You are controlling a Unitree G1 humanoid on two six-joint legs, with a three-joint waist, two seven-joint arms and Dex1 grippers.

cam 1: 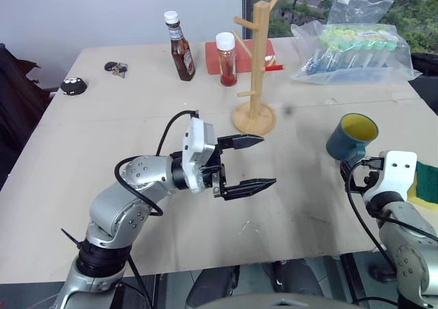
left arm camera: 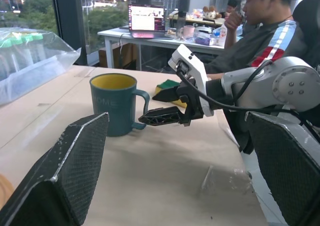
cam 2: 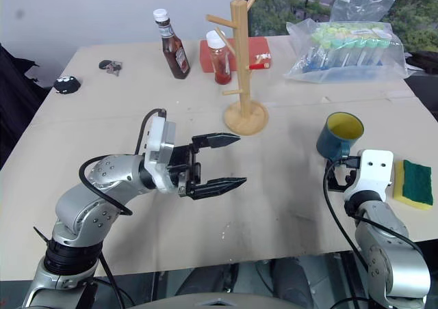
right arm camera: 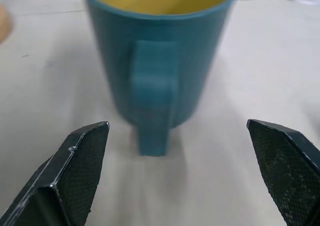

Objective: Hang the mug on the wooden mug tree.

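The teal-blue mug (cam 1: 352, 137) with a yellow inside stands upright on the right side of the table. Its loop handle (right arm camera: 152, 98) faces my right gripper (left arm camera: 147, 108). That gripper is open and level just in front of the mug, with one finger on each side of the handle line and neither touching it. The wooden mug tree (cam 1: 259, 63) stands on its round base (cam 1: 254, 117) at the middle back, all pegs bare. My left gripper (cam 1: 268, 161) hovers open over the table's middle, pointing right toward the mug, with nothing in it.
Behind the tree stand a brown sauce bottle (cam 1: 181, 48), a red jar with a white cap (cam 1: 226, 59) and a red box (cam 1: 213, 55). A plastic bag of goods (cam 1: 352, 49) lies back right. A green-and-yellow sponge (cam 1: 426, 182) lies by my right wrist. A person (left arm camera: 260, 31) sits beyond the table.
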